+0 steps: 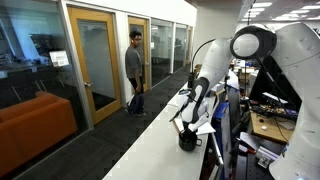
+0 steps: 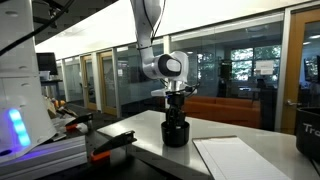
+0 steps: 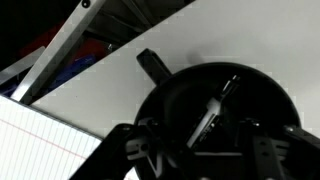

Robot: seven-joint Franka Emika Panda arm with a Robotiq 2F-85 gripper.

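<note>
1. Far left in an exterior view, a white plastic housing with a blue indicator light stands at the edge of the white table top. A black-and-orange hand tool lies flat at the housing's 4 o'clock.

2. At centre, the black cylindrical cup stands upright on the table top, at the tool's 2 o'clock and apart from it. I have the gripper at the cup's 12 o'clock, pointing straight down with its fingertips at the rim.

3. To the right, a white lined paper sheet lies flat at the cup's 4 o'clock, near it but not touching.

4. In the wrist view, the sheet sits at the cup's 8 o'clock. A black tab projects from the cup's rim at 11 o'clock. A thin light-coloured rod leans inside the cup. The fingers show on either side of the opening at the lower edge. They are dark against dark, still closing, and do not clamp anything yet.

5. In an exterior view, an orange sofa stands behind glass at the far left. A person in a dark top stands in the corridor, at the gripper's 10 o'clock and well apart from it.
</note>
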